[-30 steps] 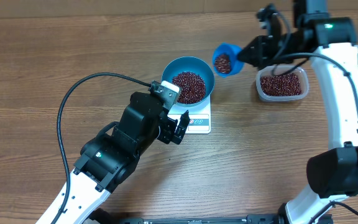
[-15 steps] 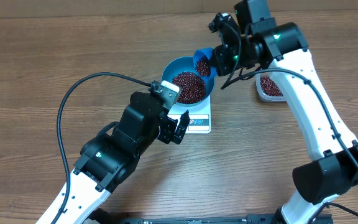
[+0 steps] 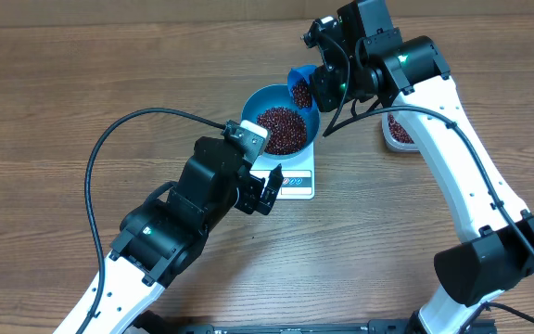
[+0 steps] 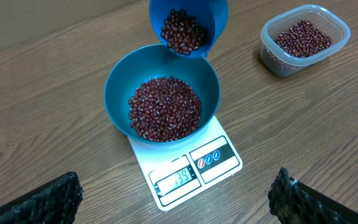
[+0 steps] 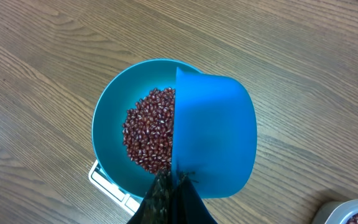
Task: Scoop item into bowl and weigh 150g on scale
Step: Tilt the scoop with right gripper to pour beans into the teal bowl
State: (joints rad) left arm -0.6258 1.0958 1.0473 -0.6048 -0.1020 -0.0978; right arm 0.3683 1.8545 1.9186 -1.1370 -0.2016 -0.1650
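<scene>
**Blue scoop tilted over blue bowl: pour stage**

Noted brown wood-grain table (image 3: 54, 83) under the whole set-up. Found right gripper (image 5: 169, 186) pressed together on the handle end of small blue plastic scoop (image 5: 213, 130), reaching in from the far right. Found left gripper (image 3: 260, 193) spread wide and empty, hovering near the front edge of flat white square scale (image 4: 219, 158). Logged round deep-blue bowl (image 4: 120, 93) resting on that scale and covering most of the platform. Could not read the display digits with confidence. Logged clear rounded-rectangular plastic container (image 4: 272, 59) well apart to the right, partly filled. Saw scoop tilted mouth-down over the bowl's far rim, with long axis running from the right gripper down toward the bowl's middle. Counted three lots of small dark red-brown beans (image 4: 165, 116): a heap covering the bowl's bottom, a smaller load at the scoop's lip, on the point of spilling, and more in the clear container. Judged right arm as the one to act, given the bowl directly below and ahead of its pincer. Expect further tipping of the scoop, in small doses to avoid overshooting the target weight.
</scene>
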